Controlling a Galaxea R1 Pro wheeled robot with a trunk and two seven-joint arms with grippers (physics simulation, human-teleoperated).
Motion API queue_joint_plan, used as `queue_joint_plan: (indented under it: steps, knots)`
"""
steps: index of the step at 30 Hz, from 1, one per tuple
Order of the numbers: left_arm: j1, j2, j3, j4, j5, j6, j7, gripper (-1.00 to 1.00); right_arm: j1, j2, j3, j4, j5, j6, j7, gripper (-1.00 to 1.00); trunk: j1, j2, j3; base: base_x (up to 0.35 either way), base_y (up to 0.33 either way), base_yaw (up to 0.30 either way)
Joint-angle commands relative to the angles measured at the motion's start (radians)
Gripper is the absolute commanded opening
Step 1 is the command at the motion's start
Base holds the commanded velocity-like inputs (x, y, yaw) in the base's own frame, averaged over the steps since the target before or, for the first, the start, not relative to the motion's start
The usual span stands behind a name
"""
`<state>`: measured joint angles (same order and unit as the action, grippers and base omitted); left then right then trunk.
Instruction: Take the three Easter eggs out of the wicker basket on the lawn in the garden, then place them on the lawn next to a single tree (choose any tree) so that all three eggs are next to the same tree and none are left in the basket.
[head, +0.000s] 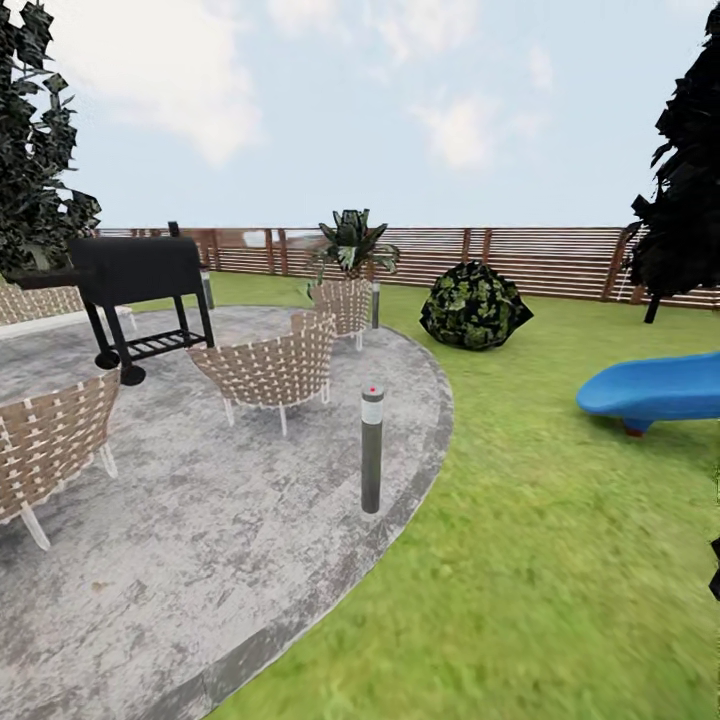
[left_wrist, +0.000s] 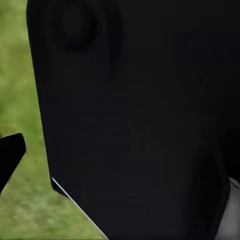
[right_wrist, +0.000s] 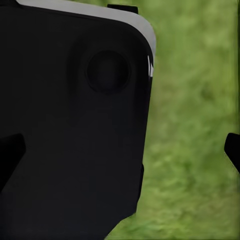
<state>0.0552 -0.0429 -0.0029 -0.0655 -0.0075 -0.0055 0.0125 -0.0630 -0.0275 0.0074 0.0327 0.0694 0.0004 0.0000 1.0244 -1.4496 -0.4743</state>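
The lawn (head: 530, 560) spreads bright green across the right half of the head view, inside the fenced garden. The Easter eggs and the wicker basket are out of view. In the right wrist view my right gripper (right_wrist: 120, 152) is open; its two black fingertips (right_wrist: 232, 150) sit at opposite edges of the picture, over grass and a black part of the robot's body. In the left wrist view one fingertip (left_wrist: 10, 155) of my left gripper (left_wrist: 120, 155) sits far out at the edge over grass, and a black body panel hides the other side.
A round grey paved patio (head: 200, 560) lies left, with woven chairs (head: 270, 370), a black grill (head: 140, 290) and a bollard light (head: 372, 450). A dark bush (head: 475, 305), a potted plant (head: 350, 250), a blue slide (head: 655, 390), dark conifers (head: 685, 200) and a slat fence (head: 560, 260) ring the grass.
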Motion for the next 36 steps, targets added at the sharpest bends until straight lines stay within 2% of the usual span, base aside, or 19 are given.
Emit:
queue_joint_plan:
  steps: [1,10,30,36]
  knots:
    - [0.0,0.0,-0.001,-0.002,-0.001,-0.001,0.001,1.0,-0.001,0.0,0.0,0.002,0.007,0.0,0.0,1.0,0.001,0.0,-0.001,0.336,0.0,-0.231]
    - [0.001,0.0,0.0,-0.002,-0.001,-0.001,0.001,1.0,-0.001,0.0,0.0,0.002,0.007,-0.001,0.0,1.0,0.001,0.0,-0.002,0.336,0.0,-0.069]
    - [0.001,0.0,-0.001,-0.003,-0.001,0.0,0.001,1.0,-0.001,0.0,0.0,0.002,0.007,-0.002,0.0,1.0,0.001,0.0,-0.014,0.336,0.0,-0.275]
    - [0.001,0.0,0.0,-0.002,-0.001,0.0,0.001,1.0,-0.001,0.0,0.0,0.002,0.008,-0.002,0.0,1.0,0.001,0.0,-0.016,0.336,-0.002,-0.098]
